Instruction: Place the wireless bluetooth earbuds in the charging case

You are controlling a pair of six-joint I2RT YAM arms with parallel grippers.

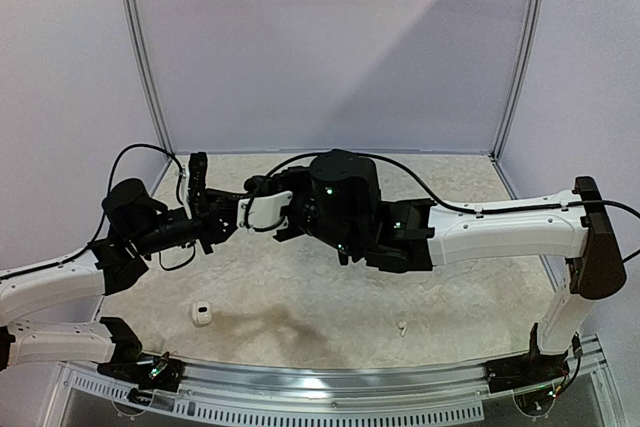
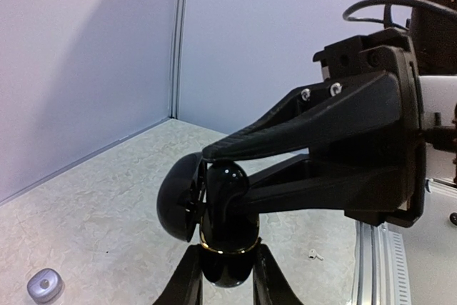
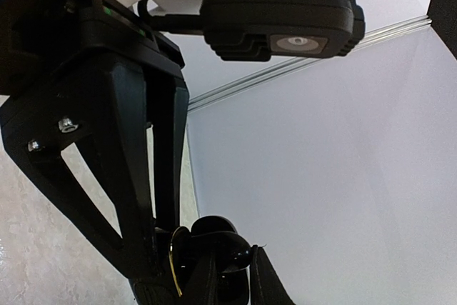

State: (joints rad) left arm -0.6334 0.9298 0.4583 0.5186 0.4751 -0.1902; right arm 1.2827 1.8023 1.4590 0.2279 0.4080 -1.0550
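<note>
The pale speckled table lies under both arms, which meet in the air above its middle: the left arm reaches in from the left and the right arm from the right. The left gripper points upward in its wrist view. Its fingers are drawn in as tight as they go around the lower half of a glossy black charging case, held upright and clear of the table. A thin gold ring runs round the case just above the grip. Its domed lid hangs open to one side, hinged at the rim. The right gripper comes in level from the side. Its two long fingers are narrowed to a small gap and pinch a rounded black earbud that stands in the open mouth of the case. Whether that bud is fully seated, or what else lies in the case beneath it, cannot be told. A small white rounded object with a dark spot lies on the table in front of the left arm. A silvery-grey rounded object lies loose on the table, well apart from the case. A tiny white earbud lies on its own near the front rail.
</note>
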